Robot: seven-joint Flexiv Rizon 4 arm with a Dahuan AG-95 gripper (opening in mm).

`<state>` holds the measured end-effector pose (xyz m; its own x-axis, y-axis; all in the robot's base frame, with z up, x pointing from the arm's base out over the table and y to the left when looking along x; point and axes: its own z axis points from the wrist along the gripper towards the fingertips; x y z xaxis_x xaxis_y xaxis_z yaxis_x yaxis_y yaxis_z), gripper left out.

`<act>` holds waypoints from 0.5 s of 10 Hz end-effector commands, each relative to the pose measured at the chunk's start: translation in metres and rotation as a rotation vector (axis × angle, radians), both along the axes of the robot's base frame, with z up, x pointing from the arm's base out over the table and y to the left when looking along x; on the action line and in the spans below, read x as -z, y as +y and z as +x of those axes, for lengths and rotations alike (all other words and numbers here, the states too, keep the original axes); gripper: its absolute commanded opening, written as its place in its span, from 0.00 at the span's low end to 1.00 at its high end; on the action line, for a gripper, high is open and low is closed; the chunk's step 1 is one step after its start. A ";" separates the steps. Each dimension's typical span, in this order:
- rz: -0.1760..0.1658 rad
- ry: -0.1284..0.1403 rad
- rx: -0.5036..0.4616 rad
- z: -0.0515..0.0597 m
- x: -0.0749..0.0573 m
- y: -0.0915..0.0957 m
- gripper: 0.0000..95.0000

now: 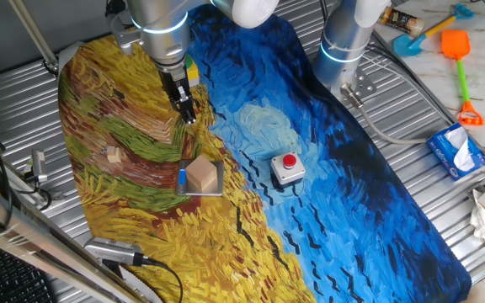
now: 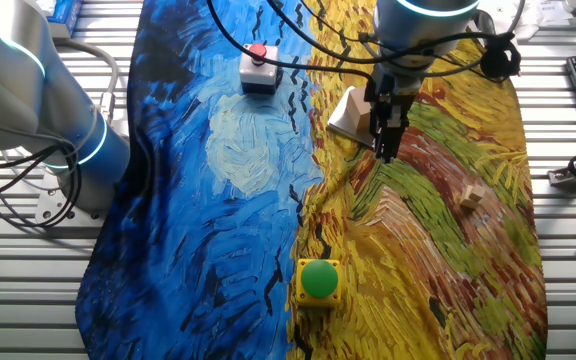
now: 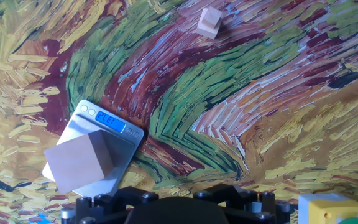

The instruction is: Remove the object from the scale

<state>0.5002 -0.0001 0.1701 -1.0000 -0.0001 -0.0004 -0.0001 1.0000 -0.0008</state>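
Note:
The object, a light tan wooden block (image 1: pixel 202 173), sits on the scale (image 1: pixel 211 192), a thin grey plate with a blue mark on its left edge. In the hand view the block (image 3: pixel 79 163) stands on the scale (image 3: pixel 122 142) at the lower left, next to the lit blue display. My gripper (image 1: pixel 189 118) hangs above the cloth, behind the block and apart from it. Its fingers are wide open with nothing between them. In the other fixed view the gripper (image 2: pixel 385 152) partly hides the block (image 2: pixel 347 108). The hand view does not show the fingertips.
A grey box with a red button (image 1: pixel 287 168) stands right of the scale. A small tan wooden piece (image 1: pixel 113 155) lies to the left. A yellow box with a green button (image 2: pixel 318 280) sits behind the arm. A second robot arm's base (image 1: pixel 343 42) stands at the cloth's far edge.

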 end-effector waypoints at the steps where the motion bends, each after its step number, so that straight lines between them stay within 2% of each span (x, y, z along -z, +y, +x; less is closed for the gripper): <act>1: 0.001 0.000 0.000 0.000 0.000 0.000 1.00; 2: 0.011 0.017 -0.138 0.000 0.000 0.000 0.00; 5: 0.012 0.020 -0.135 0.000 0.000 0.000 0.00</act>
